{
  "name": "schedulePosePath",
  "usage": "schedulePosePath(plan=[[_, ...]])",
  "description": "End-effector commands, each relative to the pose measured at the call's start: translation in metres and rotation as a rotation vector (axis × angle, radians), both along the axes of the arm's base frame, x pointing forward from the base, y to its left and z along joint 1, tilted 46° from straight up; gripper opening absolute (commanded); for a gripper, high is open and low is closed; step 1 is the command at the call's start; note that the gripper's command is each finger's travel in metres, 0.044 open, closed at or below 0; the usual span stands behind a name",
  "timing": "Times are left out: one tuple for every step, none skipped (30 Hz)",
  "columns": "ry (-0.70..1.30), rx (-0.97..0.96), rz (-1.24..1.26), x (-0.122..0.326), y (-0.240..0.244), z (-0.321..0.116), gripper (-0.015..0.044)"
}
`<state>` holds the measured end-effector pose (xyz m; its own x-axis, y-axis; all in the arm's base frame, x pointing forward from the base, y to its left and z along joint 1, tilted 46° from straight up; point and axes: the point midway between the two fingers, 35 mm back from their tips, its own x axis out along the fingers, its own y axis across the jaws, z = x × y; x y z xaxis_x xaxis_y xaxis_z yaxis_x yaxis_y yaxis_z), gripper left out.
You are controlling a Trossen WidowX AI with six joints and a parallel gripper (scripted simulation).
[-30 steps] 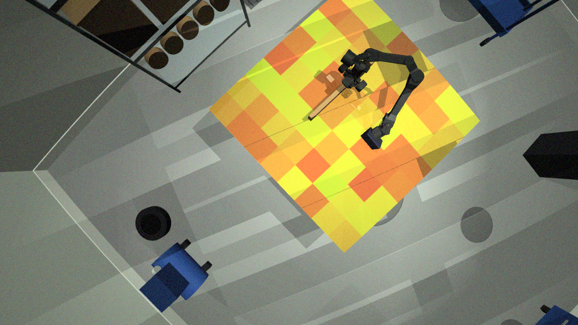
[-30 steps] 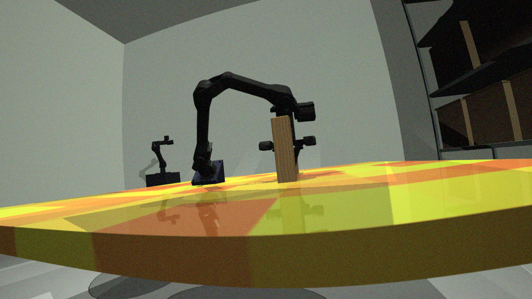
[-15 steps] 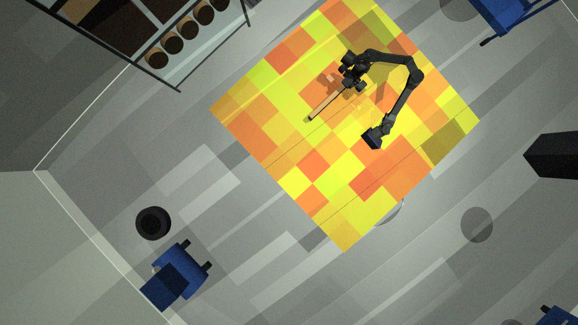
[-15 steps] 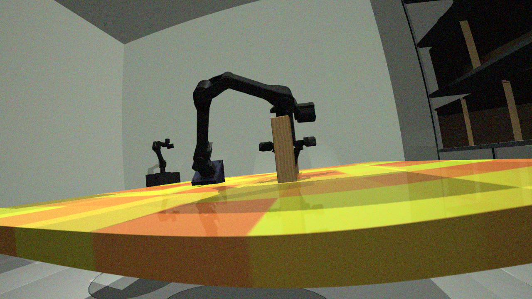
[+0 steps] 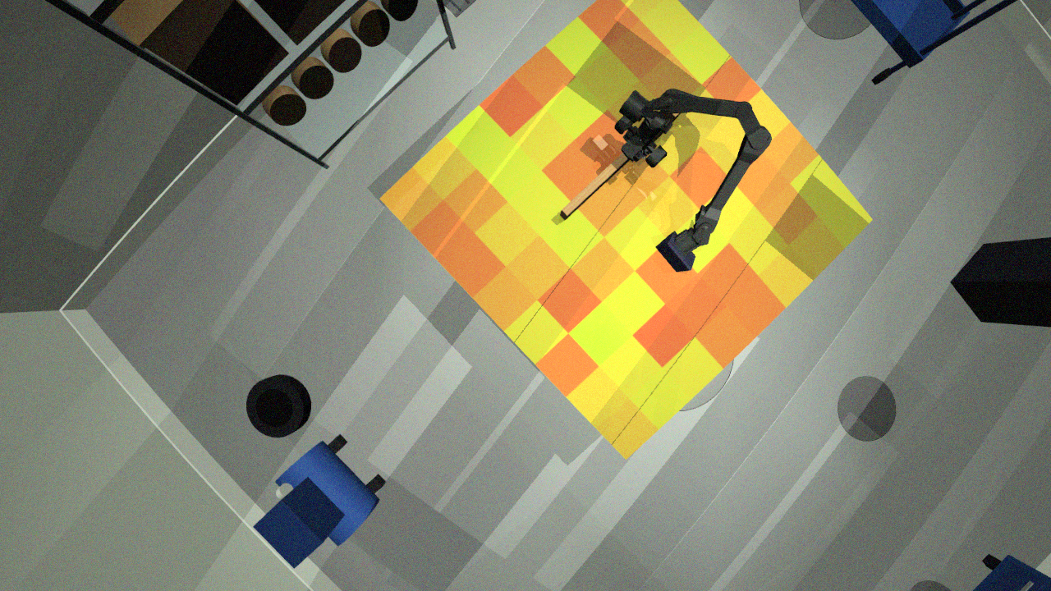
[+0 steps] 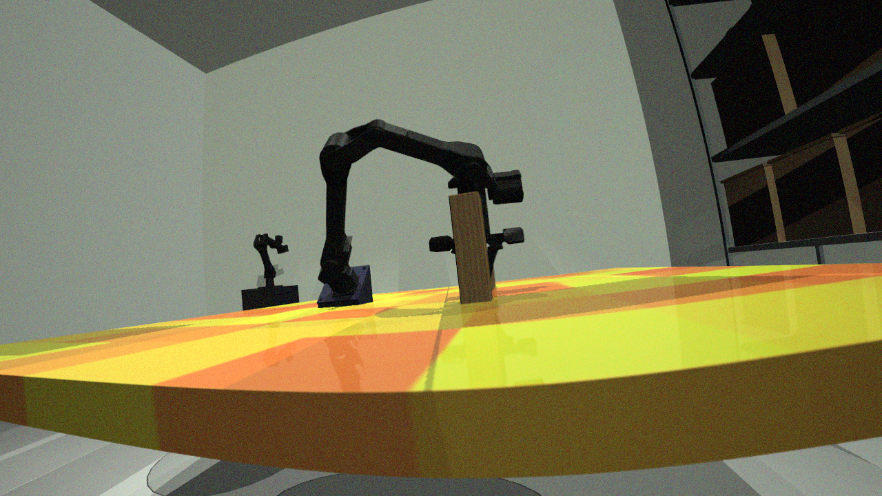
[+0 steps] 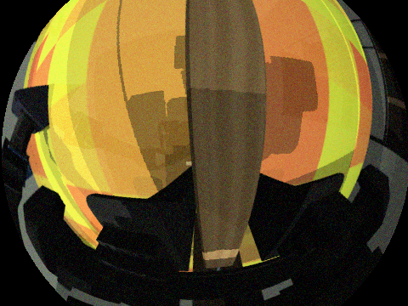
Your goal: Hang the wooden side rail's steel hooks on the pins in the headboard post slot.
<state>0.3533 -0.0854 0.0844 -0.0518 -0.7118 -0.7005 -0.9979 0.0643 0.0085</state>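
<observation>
The wooden side rail (image 5: 591,188) (image 6: 471,246) (image 7: 227,64) is a long, light-brown bar. In the top view one end points to the lower left. In the exterior view this end faces the camera and its bottom appears to meet the table top (image 5: 602,304) (image 6: 308,360). My gripper (image 5: 637,144) (image 7: 214,168) is shut on the rail, towards its other end, with one dark finger on each side. The gripper body hides that end in the top view, and the rail hides much of the fingers in the exterior view. I cannot make out the headboard post, its slot and pins, or the steel hooks.
The arm's dark-blue base (image 5: 676,252) (image 6: 345,295) stands on the table beside the rail. The arm (image 5: 735,172) (image 6: 335,197) arches over from there. A shelf unit (image 5: 323,158) (image 6: 764,240) stands beyond the table. Another small arm (image 6: 266,253) shows in the background.
</observation>
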Motion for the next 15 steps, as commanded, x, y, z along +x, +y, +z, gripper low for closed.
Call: schedulePosePath(plan=[[-0.005, -0.006, 0.01, 0.0016, 0.0013, 0.0009, 0.0], [-0.005, -0.006, 0.01, 0.0016, 0.0012, 0.0007, 0.0], [-0.005, -0.006, 0.01, 0.0016, 0.001, 0.0006, 0.0], [-0.005, -0.006, 0.01, 0.0016, 0.0009, 0.0005, 0.0], [-0.005, -0.006, 0.01, 0.0016, 0.0008, 0.0004, 0.0], [-0.005, -0.006, 0.01, 0.0016, 0.0007, 0.0003, 0.0], [-0.005, -0.006, 0.01, 0.0016, 0.0006, 0.0002, 0.0], [-0.005, -0.006, 0.01, 0.0016, 0.0006, 0.0002, 0.0], [-0.005, -0.006, 0.01, 0.0015, 0.0004, 0.0001, 0.0], [-0.005, -0.006, 0.01, 0.0015, 0.0003, -0.0001, 0.0], [-0.005, -0.006, 0.01, 0.0015, 0.0002, -0.0002, 0.0], [-0.005, -0.006, 0.01, 0.0015, 0.0001, -0.0003, 0.0], [-0.005, -0.006, 0.01, 0.0015, 0.0, -0.0004, 0.0], [-0.005, -0.006, 0.01, 0.0015, -0.0002, -0.0005, 0.0], [0.0, -0.001, 0.003, -0.0003, 0.0, -0.0009, 0.0026]])
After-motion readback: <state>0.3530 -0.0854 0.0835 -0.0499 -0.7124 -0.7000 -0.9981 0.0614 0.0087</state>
